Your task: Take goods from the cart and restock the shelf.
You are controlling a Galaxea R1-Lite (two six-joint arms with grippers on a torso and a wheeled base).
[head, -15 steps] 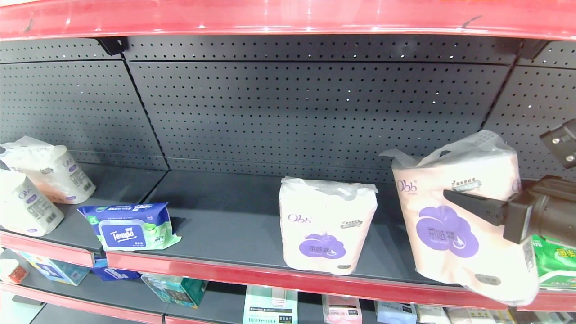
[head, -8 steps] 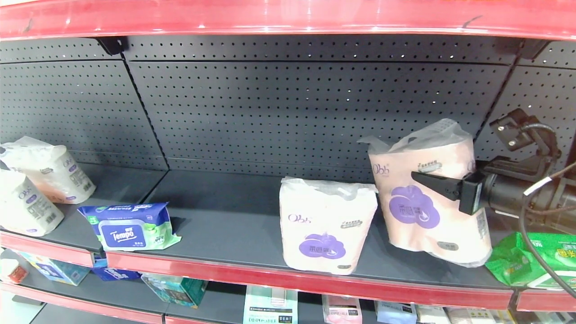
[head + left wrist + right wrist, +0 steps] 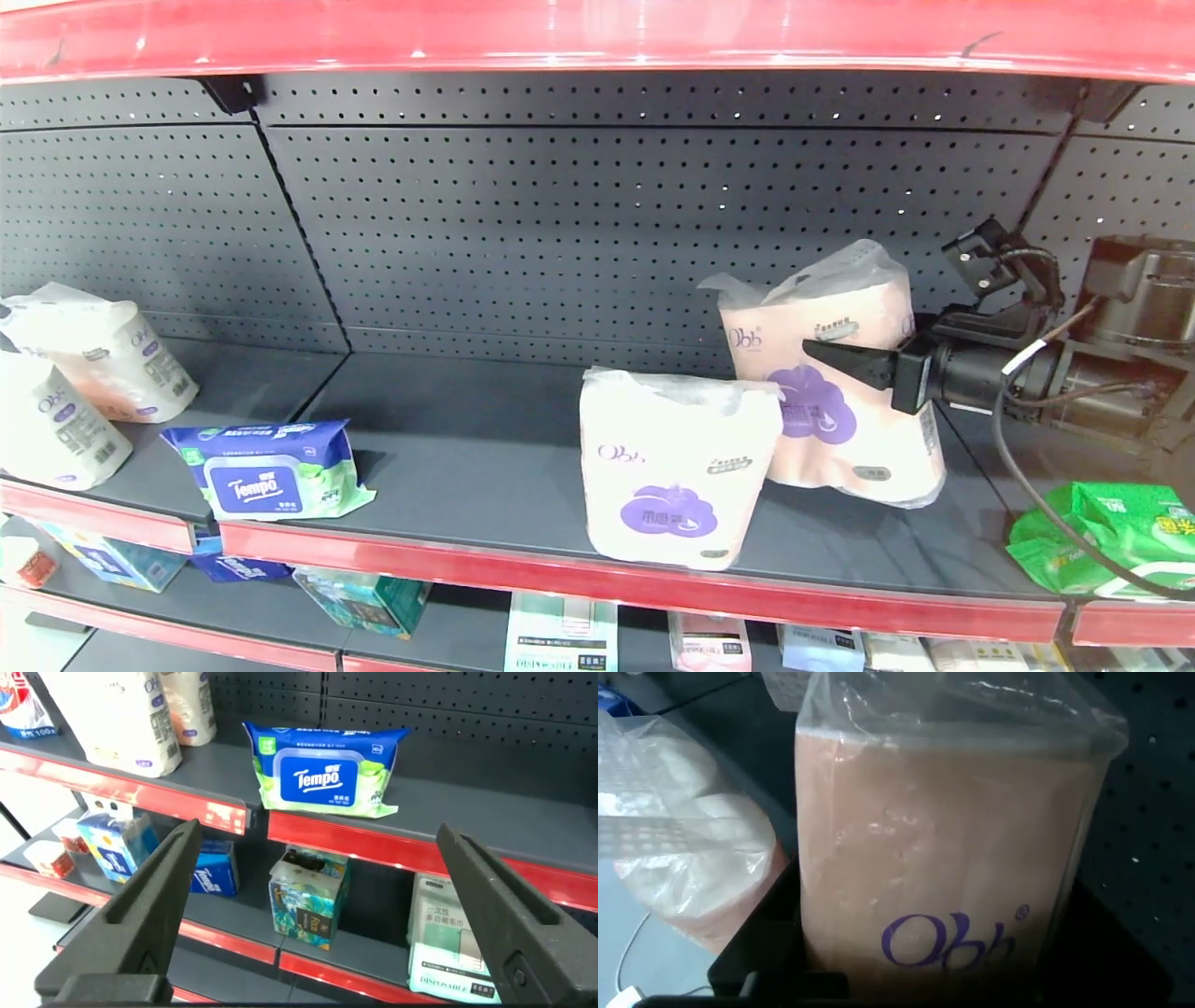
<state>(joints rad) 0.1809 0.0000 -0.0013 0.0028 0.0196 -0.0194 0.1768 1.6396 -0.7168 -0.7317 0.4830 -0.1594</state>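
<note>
Stock entries, nearest first.

- Left gripper (image 3: 322, 924): I am holding it spread wide and empty, facing the blue wipes pack (image 3: 322, 770).
- Blue wipes pack: lying at lower left of the head frame, close to the lip of the shelf (image 3: 467, 467). It shows white lettering on a blue panel, which I am not transcribing.
- Standing tissue pack (image 3: 677, 467): sitting upright at lower centre, its purple cloud emblem facing out, I judge for shoppers.
- Green pack (image 3: 1120, 537): lying flat at lower right.
- Held tissue pack (image 3: 822, 373): right of centre, behind and to the right of the standing one.
  - I am clamping its sides with the right gripper (image 3: 845, 359), fingers pressed into the soft wrapper, so its face is turning outward like its neighbour's.
  - It is leaning slightly. I cannot tell whether its bottom edge is on the board or just above it.
  - It carries the same purple emblem, with small purple script near the top.
- Pale tissue packs (image 3: 93, 359): leaning at the left edge.
- Pegboard back (image 3: 597, 233): farthest.
</note>
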